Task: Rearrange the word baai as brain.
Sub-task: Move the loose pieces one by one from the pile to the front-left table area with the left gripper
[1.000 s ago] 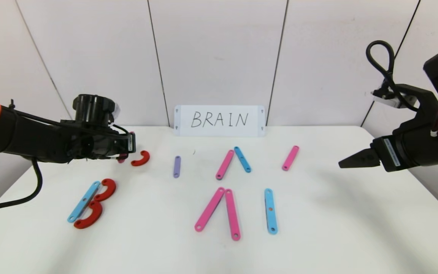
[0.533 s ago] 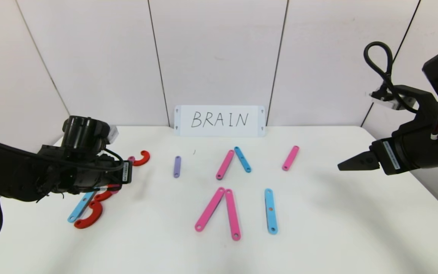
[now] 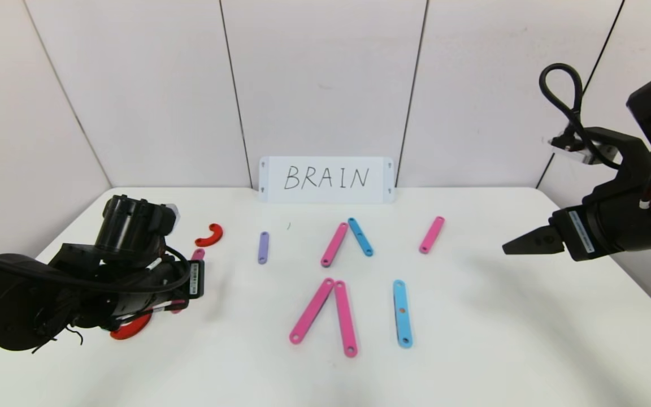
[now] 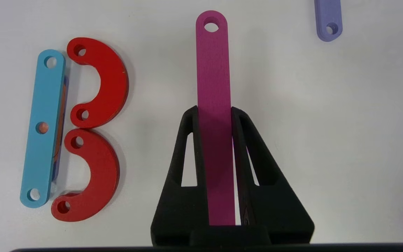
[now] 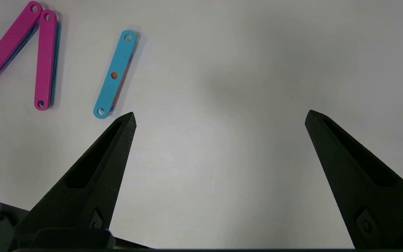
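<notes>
L gripper [image 4: 215,115] is clamped on a flat pink holed plastic strip [image 4: 212,70], low over the white table [image 3: 472,350] nr its left edge. Just beside it lies the B: a blue holed strip [image 4: 44,126] w/ two red C-shaped curves [image 4: 100,87] touching its side. A third red curve [image 3: 209,234] sits alone toward the back-left corner. Purple short strip [image 3: 263,247] lies mid-back; pink-and-blue inverted V [image 3: 347,240] and a lone pink strip [image 3: 432,234] are behind the two long pink strips [image 3: 328,316] and a blue strip [image 3: 402,312] at centre. White card reading BRAIN [image 3: 326,179] stands at the back edge. R gripper [image 5: 219,119] hangs spread wide, holding nothing, over the right side.
</notes>
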